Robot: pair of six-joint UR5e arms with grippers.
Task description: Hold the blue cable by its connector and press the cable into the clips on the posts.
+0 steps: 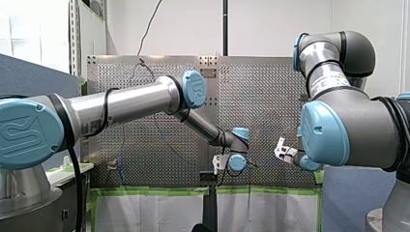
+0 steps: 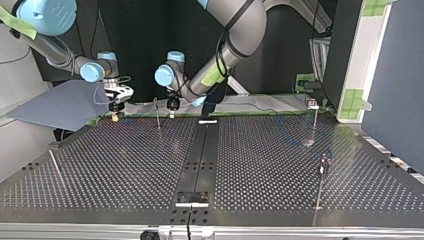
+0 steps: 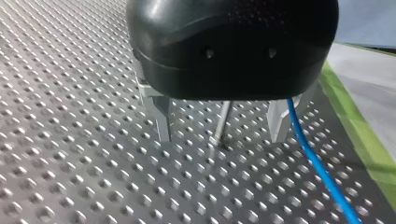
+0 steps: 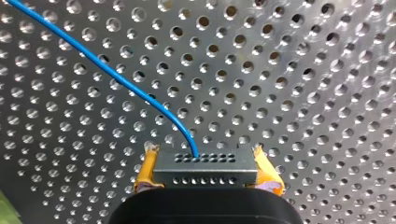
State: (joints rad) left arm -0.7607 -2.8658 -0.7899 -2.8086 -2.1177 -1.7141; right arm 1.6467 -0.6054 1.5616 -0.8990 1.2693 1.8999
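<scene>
My right gripper (image 4: pixel 205 179) has its yellow pads (image 4: pixel 145 170) shut on the grey connector (image 4: pixel 205 169). The blue cable (image 4: pixel 116 77) leaves the connector's top and curves away over the perforated table. My left gripper (image 3: pixel 219 128), black with metal fingers (image 3: pixel 161 116), stands open just above the plate. A thin post (image 3: pixel 222 123) rises between its fingers without touching them, and the blue cable (image 3: pixel 317 163) passes along the outer side of one finger. In the top view my left gripper (image 2: pixel 172 109) sits beside a post (image 2: pixel 158 114), with my right gripper (image 2: pixel 116 107) further to the view's left.
More thin posts stand at the top view's right (image 2: pixel 315 116) (image 2: pixel 324 165). A dark centre strip (image 2: pixel 200 150) runs across the table. A grey sheet (image 2: pixel 60 105) lies behind my right gripper. Green tape (image 3: pixel 359 135) marks the table edge near my left gripper.
</scene>
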